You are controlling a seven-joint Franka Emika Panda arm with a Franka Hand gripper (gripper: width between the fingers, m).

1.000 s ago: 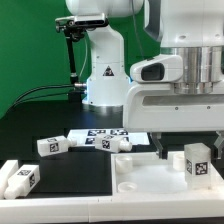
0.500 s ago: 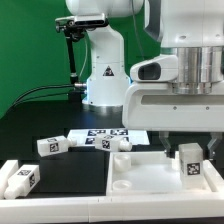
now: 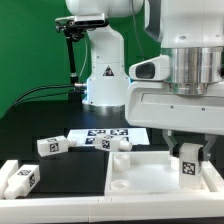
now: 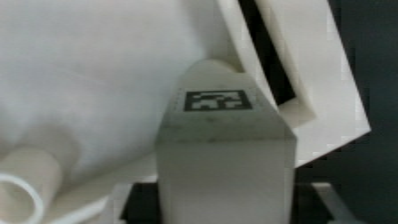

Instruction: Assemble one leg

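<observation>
Gripper over the tray's right end, with a leg between its fingers.

Going by the exterior view from left to right: a tagged white peg (image 3: 19,178) sits at the table's near left corner, with open black tabletop (image 3: 70,185) beyond it; a second peg (image 3: 51,146) lies further back, just beside the marker board (image 3: 112,134), and a third (image 3: 124,144) rests near the tray's far edge. The large white tray (image 3: 140,183) fills the right half, its near-left interior holding two round white cups, its raised rim running along the far and left sides. At the right the gripper (image 3: 188,158) is closed on the leg (image 3: 188,167), upright, tag facing the camera, held low inside the tray close to its right end. In the wrist view the leg (image 4: 221,150) stands between the fingers, beside the tray's edge (image 4: 267,70).
</observation>
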